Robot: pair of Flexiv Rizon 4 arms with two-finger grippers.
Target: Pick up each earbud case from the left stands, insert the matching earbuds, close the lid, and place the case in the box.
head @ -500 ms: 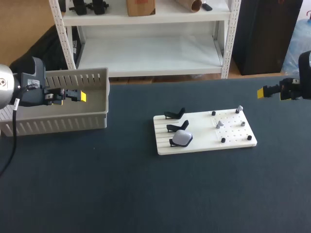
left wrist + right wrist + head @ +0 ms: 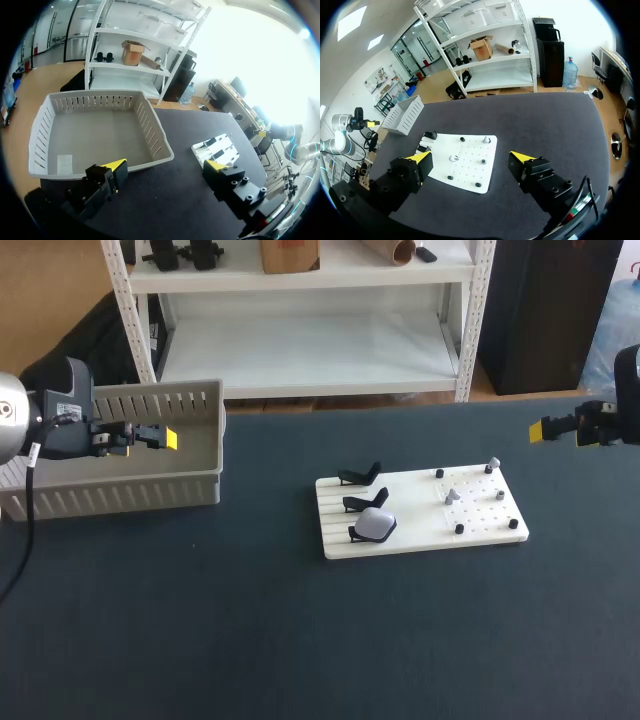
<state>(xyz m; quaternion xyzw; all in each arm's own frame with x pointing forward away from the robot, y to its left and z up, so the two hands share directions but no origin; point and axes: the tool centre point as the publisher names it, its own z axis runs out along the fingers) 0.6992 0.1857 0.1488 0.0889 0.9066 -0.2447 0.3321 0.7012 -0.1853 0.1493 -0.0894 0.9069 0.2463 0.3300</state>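
Resting on the board's (image 2: 480, 525) nearest left stand, the earbud case (image 2: 377, 524) lies between two wide-open grippers; the left gripper (image 2: 165, 167) hangs over the box (image 2: 150, 490); the right gripper (image 2: 470, 159) seems slightly nearer.

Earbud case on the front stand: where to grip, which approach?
Grip the earbud case by its rounded upper body, coming down from above with a finger on its near and far sides. Its black stand juts out from under its left, and an empty stand sits just behind, so a sideways approach looks cramped. Exact tilt is hard to read.
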